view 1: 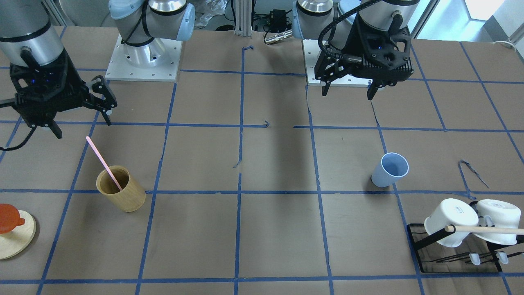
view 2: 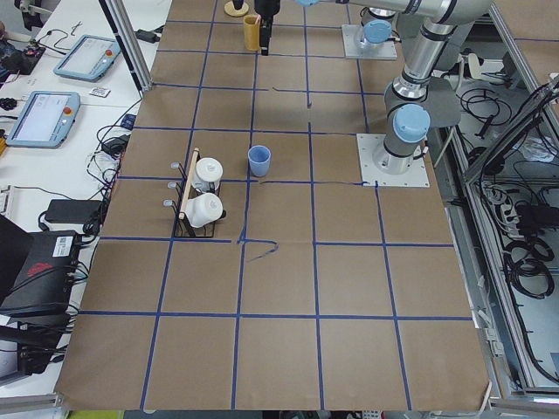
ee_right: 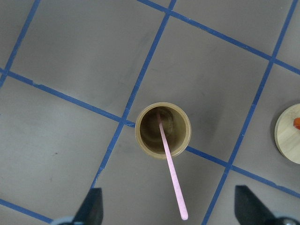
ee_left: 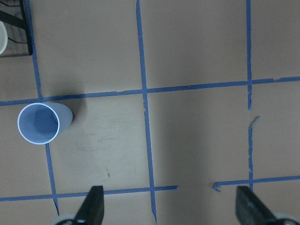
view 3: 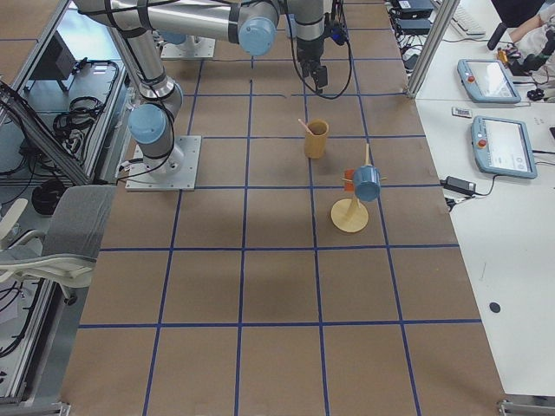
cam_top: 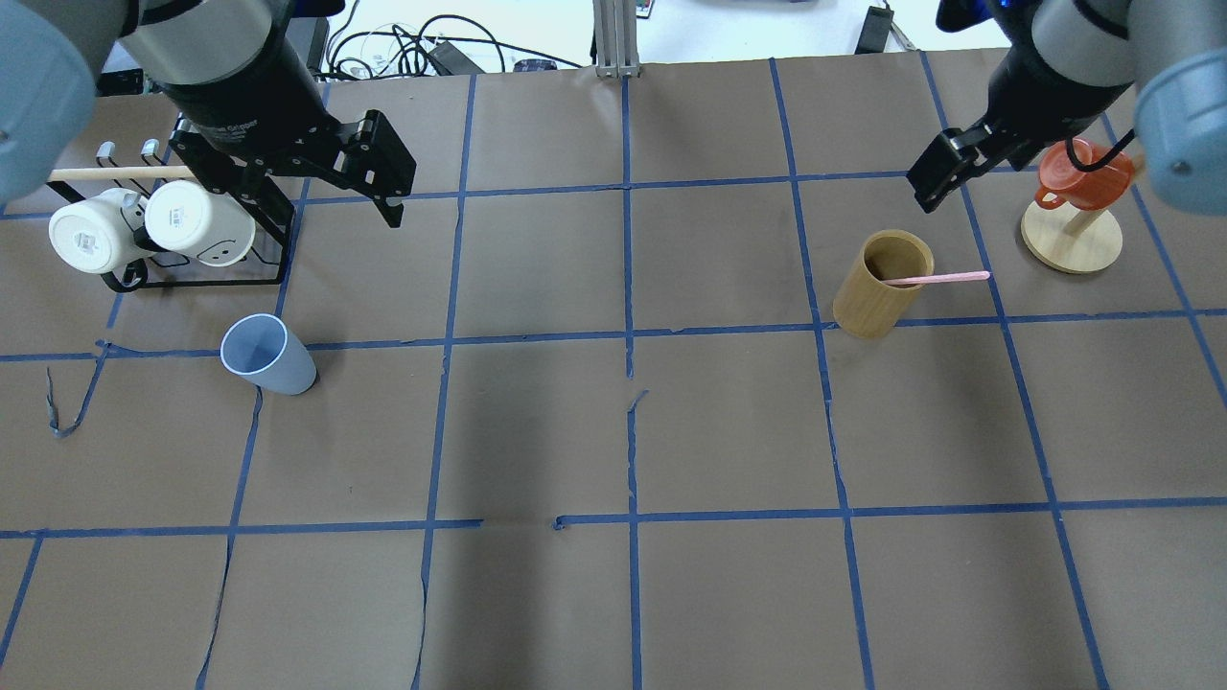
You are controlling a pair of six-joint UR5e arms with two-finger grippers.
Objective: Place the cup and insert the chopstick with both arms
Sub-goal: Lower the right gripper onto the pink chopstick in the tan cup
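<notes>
Since nothing is grasped yet, we log both spread: left tool (ee_left: 171, 206) hovering above and beside the upright cup (ee_left: 38, 123); right tool (ee_right: 171, 206) centred over the chopstick (ee_right: 171, 178), which leans propped in the bamboo holder (ee_right: 145, 140).

The overhead camera looks forward and down; the front-facing one looks back, steeply; side cameras stand far off at the ends of the table (view 2: 349, 288); wrist cameras point straight down, close; left wrist and overhead share the cup (ee_left: 38, 123).

White mugs (view 1: 448, 223) hang on a black rack (view 1: 428, 237) (wooden dowel (view 1: 487, 230) across it), far from a bamboo cup (view 1: 127, 197).
</notes>
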